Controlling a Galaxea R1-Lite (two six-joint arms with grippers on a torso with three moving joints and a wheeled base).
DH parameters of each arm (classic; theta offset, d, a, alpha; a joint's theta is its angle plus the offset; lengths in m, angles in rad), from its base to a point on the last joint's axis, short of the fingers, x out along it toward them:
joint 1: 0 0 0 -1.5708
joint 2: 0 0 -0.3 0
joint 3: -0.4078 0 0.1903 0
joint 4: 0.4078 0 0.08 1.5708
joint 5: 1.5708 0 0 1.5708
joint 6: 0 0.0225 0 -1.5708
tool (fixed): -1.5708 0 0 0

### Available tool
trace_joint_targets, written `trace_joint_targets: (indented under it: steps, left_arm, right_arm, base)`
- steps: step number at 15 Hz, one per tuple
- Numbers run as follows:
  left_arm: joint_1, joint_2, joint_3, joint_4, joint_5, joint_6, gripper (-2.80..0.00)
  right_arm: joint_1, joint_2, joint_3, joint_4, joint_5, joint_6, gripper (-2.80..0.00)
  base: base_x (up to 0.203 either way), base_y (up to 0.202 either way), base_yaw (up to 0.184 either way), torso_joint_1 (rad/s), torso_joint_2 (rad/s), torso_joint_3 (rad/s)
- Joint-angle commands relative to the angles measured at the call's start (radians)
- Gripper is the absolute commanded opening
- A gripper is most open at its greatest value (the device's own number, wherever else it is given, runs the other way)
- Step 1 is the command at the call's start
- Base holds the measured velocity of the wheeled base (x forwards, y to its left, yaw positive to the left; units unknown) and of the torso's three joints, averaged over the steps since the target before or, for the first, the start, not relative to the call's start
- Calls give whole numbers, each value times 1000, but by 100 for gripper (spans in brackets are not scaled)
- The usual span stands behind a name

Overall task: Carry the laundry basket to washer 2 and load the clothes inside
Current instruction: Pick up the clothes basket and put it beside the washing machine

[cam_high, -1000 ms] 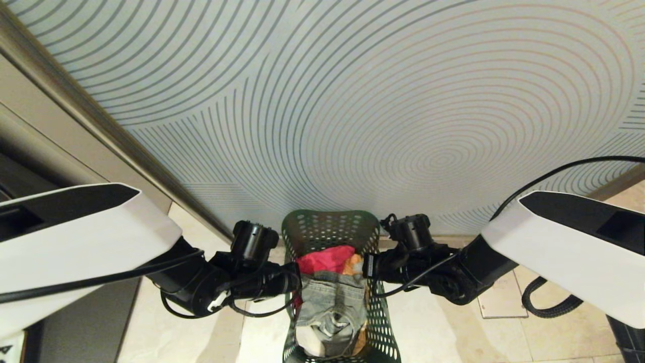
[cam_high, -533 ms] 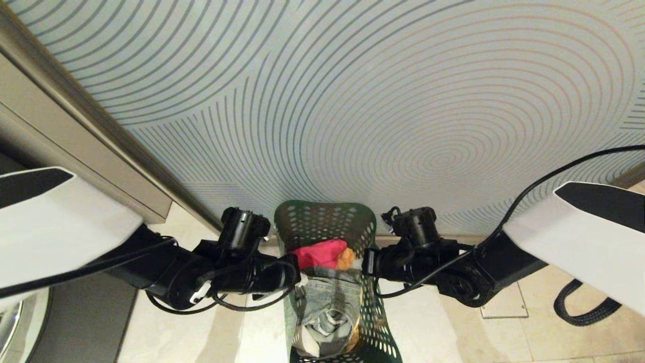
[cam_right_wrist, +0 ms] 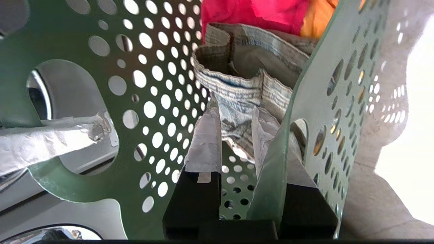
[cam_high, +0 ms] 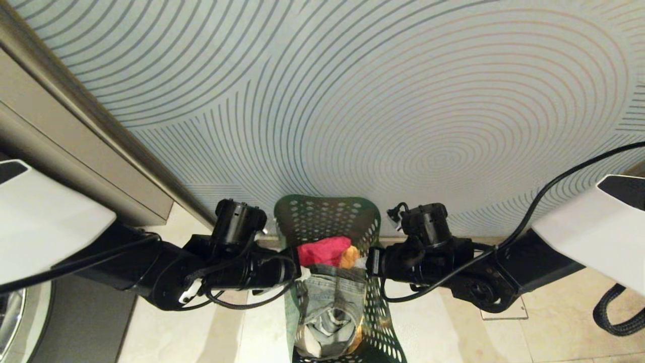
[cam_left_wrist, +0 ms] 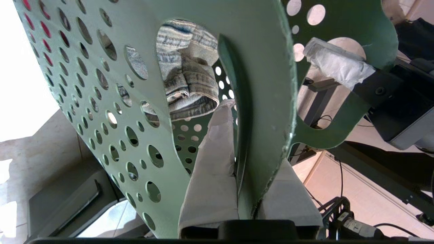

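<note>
Nearest the robot, a dark green perforated plastic laundry basket (cam_high: 375,322) hangs between its two black arms above pale stone floor tiles (cam_high: 453,333), gripped on both sides. Inside lies a small heap of clothes (cam_high: 330,302): faded grey-blue denim nearest, with a scrap of white cloth at the near end, then a red garment and an orange-yellow one toward the far wall of the basket.

On the left, the left gripper (cam_left_wrist: 249,159) is clamped on the basket's left wall, its tape-wrapped fingers (cam_left_wrist: 213,162) pressed narrowly together with the green plastic edge between them, one inside the basket and one outside. On the right, the right gripper (cam_right_wrist: 252,142) pinches the opposite wall in the same way, one padded finger inside beside the denim, the other outside the rim. Through the oval cut-out handle in the right wrist view, the left gripper's wrapped finger shows at the far side of the basket.

Low at the left edge of the head view, the chrome rim of a dark grey front-load machine (cam_high: 75,322) curves into sight; its number label is out of view, so which washer it is cannot be told. Beyond the basket rises a pale blue-grey wall panel (cam_high: 352,101) printed with concentric curved lines, meeting a beige cabinet front (cam_high: 75,151) at far left.
</note>
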Motion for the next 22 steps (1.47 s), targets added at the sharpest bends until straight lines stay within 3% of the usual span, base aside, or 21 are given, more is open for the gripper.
trace_joint_targets:
  steps: [1,22]
  left_arm:
    - [-3,-18,9,-4,-1,-4,-280]
    - [-33,-128,87,42,-18,-5,-280]
  right_arm:
    - [3,-16,0,-5,1,2,-280]
    - [81,-77,9,-5,3,7,-280]
  base:
    - [0,0,0,6,2,163]
    - [0,0,0,2,2,201]
